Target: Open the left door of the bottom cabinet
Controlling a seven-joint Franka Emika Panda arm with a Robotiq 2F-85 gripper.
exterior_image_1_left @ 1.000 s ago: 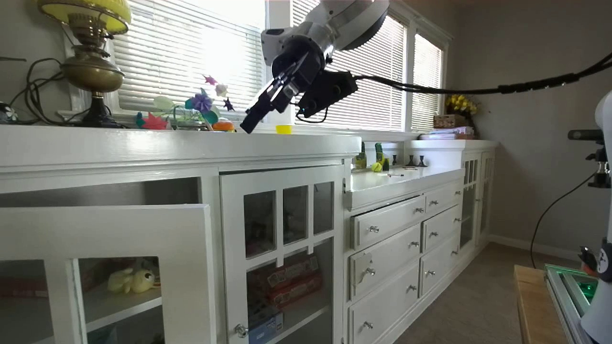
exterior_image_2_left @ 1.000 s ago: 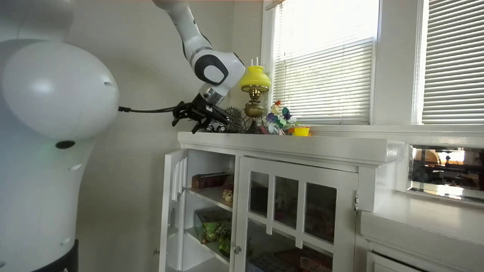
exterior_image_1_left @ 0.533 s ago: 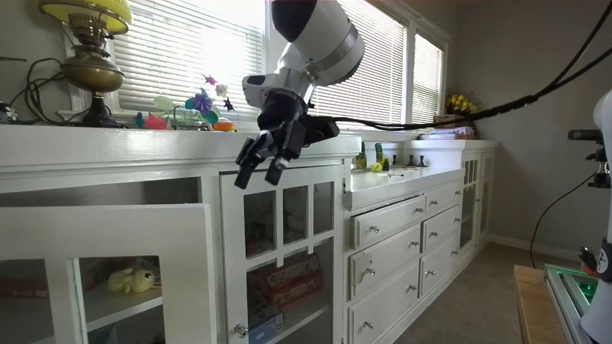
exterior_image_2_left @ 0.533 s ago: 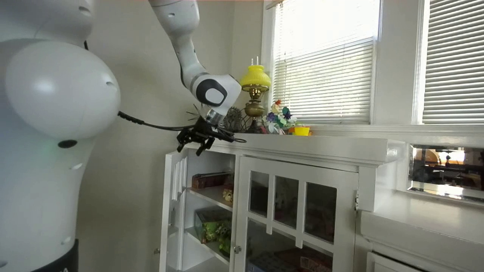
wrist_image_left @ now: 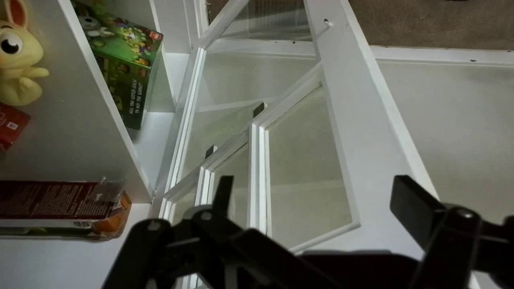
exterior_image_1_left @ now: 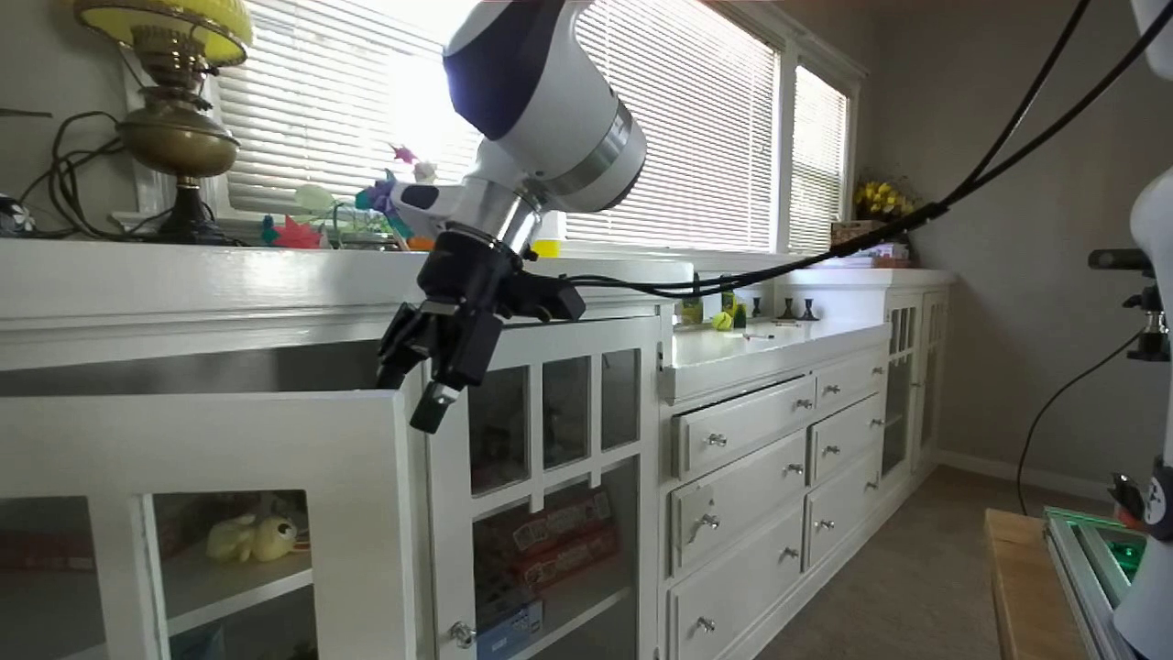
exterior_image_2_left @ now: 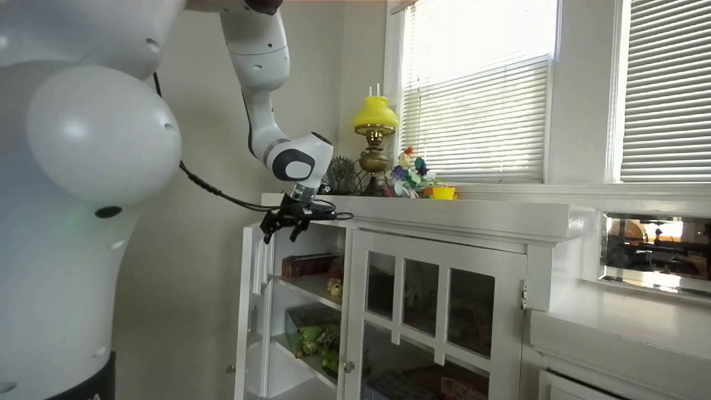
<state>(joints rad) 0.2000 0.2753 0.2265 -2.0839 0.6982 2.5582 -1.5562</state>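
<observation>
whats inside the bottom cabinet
Past the open left door: a yellow bunny toy, dark red box and green game box. Behind the closed glazed door, red boxes and a blue box show; its white frame hides what's behind it.

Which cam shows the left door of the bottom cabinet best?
Wrist view: the left door fills much of the frame, several panes and mullions visible, though the gripper hides part. In an exterior view the left door runs off at left and bottom; in an exterior view the left door is nearly edge-on.
</observation>
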